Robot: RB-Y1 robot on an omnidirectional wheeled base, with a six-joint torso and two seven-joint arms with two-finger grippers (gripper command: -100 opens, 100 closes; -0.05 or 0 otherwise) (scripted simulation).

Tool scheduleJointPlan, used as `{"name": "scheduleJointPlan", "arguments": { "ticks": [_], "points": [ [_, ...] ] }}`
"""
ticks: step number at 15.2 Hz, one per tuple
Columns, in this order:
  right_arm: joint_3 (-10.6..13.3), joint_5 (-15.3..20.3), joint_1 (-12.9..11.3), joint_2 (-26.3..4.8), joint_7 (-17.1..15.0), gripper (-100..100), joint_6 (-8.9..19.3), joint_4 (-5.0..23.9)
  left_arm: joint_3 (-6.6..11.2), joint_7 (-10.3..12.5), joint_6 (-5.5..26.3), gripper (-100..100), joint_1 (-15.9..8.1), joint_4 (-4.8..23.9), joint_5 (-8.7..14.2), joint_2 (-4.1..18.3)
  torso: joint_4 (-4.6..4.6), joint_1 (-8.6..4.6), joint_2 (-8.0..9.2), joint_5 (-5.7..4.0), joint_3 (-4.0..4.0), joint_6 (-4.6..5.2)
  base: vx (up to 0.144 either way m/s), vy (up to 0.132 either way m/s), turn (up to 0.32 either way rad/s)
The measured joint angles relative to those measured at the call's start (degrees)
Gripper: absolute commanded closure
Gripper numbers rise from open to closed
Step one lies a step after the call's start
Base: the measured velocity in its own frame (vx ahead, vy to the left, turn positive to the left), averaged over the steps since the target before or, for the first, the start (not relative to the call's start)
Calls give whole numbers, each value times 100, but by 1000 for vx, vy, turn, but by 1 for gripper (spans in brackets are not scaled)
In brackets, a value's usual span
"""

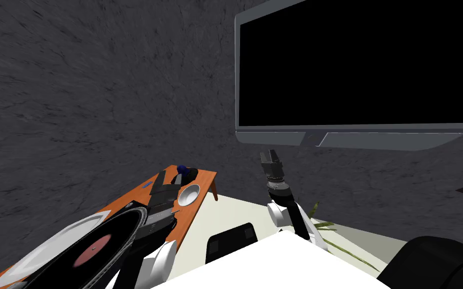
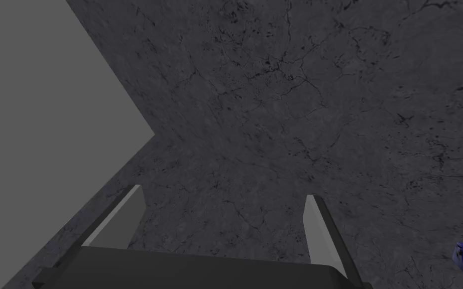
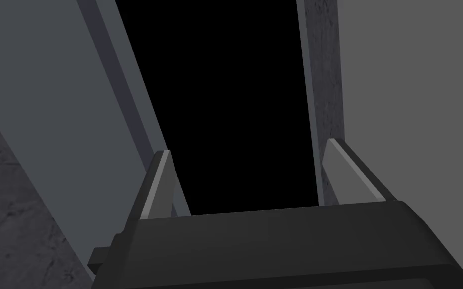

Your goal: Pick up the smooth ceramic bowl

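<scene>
On the orange table (image 1: pixel 204 178) the white bowl (image 1: pixel 189 194) sits ungrasped; the left gripper (image 2: pixel 224 191) hovers near it, jaws wide, empty; the right gripper (image 3: pixel 248 146) is likewise spread; reach and lift are not yet done.

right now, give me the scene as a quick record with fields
target: white bowl, upright on the orange table, not held
left gripper: open, empty, facing a dark grey wall; its arm reaches over the table beside the bowl
right gripper: open, empty, raised toward the television
also on table: record player nearer me than the bowl; small blue object beyond the bowl
task state: bowl not yet grasped
</scene>
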Motion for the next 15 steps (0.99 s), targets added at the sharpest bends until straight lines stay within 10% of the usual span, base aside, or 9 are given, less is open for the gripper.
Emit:
{"name": "scheduleJointPlan", "arguments": {
  "ticks": [15],
  "points": [
    [0,0,0,0,0,0,0,0,373,-60,1327,-100,118,422,574,911,-1,9,-5,2,-3,2,7,15,-99]
  ]
}}
